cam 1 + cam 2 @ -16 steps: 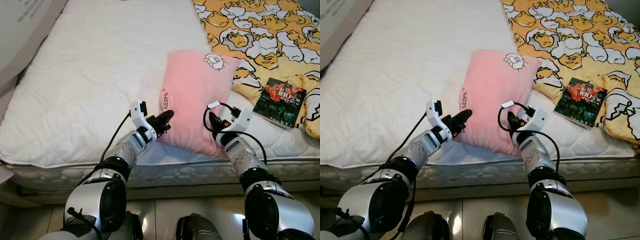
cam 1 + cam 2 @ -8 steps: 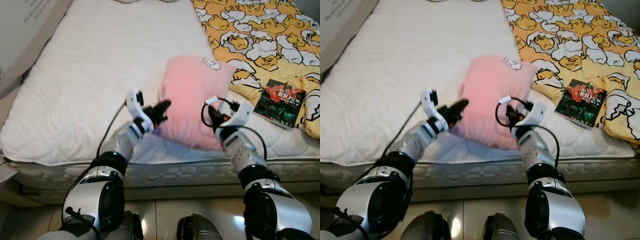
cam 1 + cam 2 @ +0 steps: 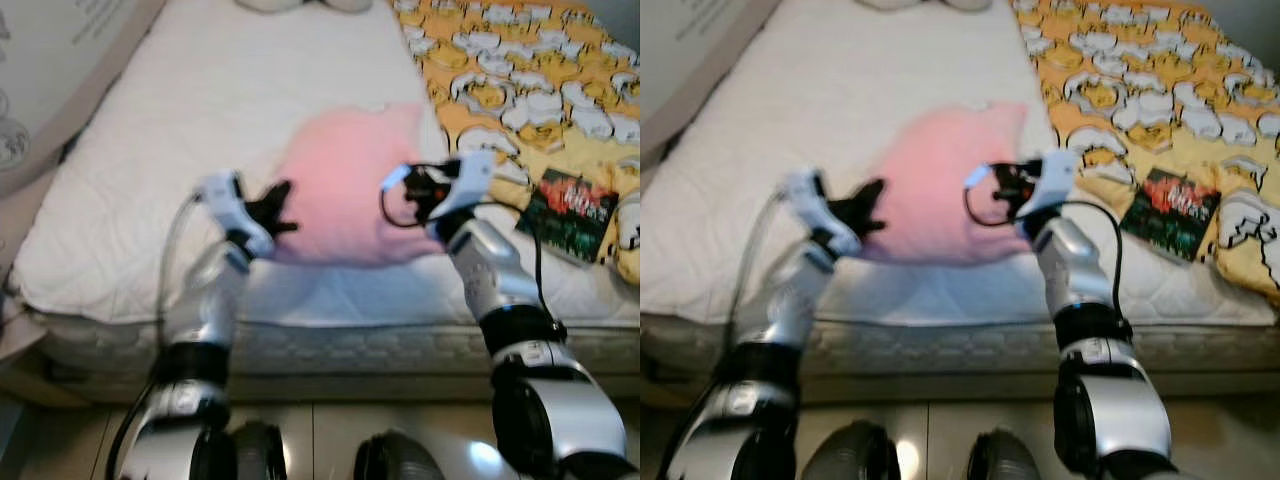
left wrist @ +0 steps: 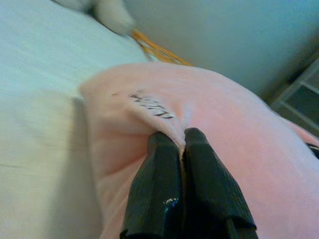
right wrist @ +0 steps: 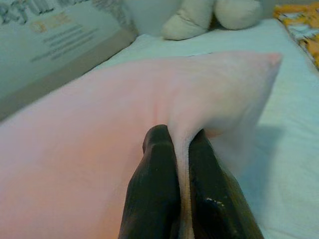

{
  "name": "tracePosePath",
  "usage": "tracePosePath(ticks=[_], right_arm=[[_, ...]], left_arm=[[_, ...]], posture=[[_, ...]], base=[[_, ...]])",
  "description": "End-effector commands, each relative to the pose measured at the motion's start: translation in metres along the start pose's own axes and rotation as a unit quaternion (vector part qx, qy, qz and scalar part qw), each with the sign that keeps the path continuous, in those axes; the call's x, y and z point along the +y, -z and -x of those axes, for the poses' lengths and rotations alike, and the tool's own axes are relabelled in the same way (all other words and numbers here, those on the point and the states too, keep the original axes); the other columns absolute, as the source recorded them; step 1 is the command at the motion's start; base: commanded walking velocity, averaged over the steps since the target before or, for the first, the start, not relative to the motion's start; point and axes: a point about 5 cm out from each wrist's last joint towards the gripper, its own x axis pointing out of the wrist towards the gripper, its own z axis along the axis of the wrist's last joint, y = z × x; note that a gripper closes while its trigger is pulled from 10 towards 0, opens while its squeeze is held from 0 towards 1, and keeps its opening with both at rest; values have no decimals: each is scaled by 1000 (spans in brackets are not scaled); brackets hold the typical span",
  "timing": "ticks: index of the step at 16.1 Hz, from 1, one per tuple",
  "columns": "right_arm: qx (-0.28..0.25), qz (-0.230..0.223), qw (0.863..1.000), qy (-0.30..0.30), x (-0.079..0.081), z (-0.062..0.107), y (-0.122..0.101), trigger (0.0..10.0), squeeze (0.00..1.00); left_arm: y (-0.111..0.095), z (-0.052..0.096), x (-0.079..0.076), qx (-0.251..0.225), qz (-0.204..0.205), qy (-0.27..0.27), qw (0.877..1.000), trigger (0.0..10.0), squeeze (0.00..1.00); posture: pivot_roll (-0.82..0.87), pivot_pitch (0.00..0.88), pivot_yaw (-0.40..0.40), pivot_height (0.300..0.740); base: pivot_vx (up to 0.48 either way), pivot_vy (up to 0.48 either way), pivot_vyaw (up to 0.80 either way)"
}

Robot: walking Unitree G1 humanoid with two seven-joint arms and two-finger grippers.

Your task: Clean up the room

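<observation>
Since a second ago the pink pillow (image 3: 350, 185) has come up off the near edge of the bed (image 3: 180, 120) and been carried further over the mattress, and both arms have risen and reached forward with it; the whole picture is blurred, so part of the shift is the camera's own. Each tool is pressed together on a fold of pillow cloth: the left tool (image 4: 180, 144) pinches the edge by the small printed lettering, the right tool (image 5: 182, 144) pinches a ridge at the opposite side. Seen from the head, the left tool (image 3: 278, 203) holds the pillow's left edge and the right tool (image 3: 418, 193) its right edge, so the pillow hangs between them with its long axis running away from the robot up the bed. Both arms are equally near it, each at its own side. A yellow patterned blanket (image 3: 520, 70) and a dark book (image 3: 567, 203) lie to the right, well clear of the pillow. Judging by the task, the pillow probably belongs at the head of the bed, straight ahead.
</observation>
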Motion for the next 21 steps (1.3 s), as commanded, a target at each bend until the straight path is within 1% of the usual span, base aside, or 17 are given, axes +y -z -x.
tracePosePath(ticks=[1,2,3,4,5,7,8,10,12,13,15,18,20,21], right_arm=[[-14,20,1000,10,-6,4,-7,0,0],[-9,18,1000,17,-9,8,-2,0,0],[3,8,999,32,-14,16,9,0,0],[17,3,999,36,-15,21,19,0,0],[24,5,999,37,-14,23,24,0,0],[42,8,998,50,-13,25,34,0,0],[49,14,998,48,-10,26,38,10000,0],[50,15,998,44,-6,26,40,10000,0],[54,21,997,44,-2,28,46,10000,0],[56,20,997,46,-1,29,48,10000,0],[57,17,997,48,0,29,49,10000,0],[60,18,997,49,0,30,52,10000,0],[61,18,997,52,-1,31,53,10000,0],[63,19,996,53,-1,32,54,10000,0]], left_arm=[[-11,5,4,-17,-24,-21,999,0,0],[-12,13,5,-15,-38,-40,998,0,0],[-3,19,-2,2,-55,-54,997,10000,0],[3,21,-9,13,-63,-58,996,10000,0],[3,22,-13,12,-69,-57,996,10000,0],[2,20,-15,12,-78,-58,995,10000,0],[-1,17,-15,11,-91,-40,995,10000,0],[-3,16,-16,16,-111,-27,993,10000,0],[-1,15,-18,29,-128,-26,991,10000,0],[3,13,-19,39,-131,-24,990,10000,0],[6,12,-22,45,-138,-17,989,10000,0],[7,10,-26,48,-148,-1,988,10000,0],[7,10,-27,49,-145,1,988,10000,0],[10,10,-25,58,-146,-5,988,10000,0]], posture=[[50,0,-63,697],[64,0,-70,697],[87,0,-85,697],[89,0,-90,697],[91,0,-94,697],[91,0,-95,697],[90,0,-93,697],[86,0,-90,697],[80,0,-85,697],[75,0,-81,697],[71,0,-75,697],[70,0,-72,697],[69,0,-71,697],[70,0,-72,697]], base=[[0,0,0],[0,0,0],[0,0,700],[0,0,663],[0,0,619],[0,0,603],[0,334,0],[0,452,0],[0,480,0],[0,480,0],[0,480,0],[0,480,0],[0,480,0],[0,480,0]])
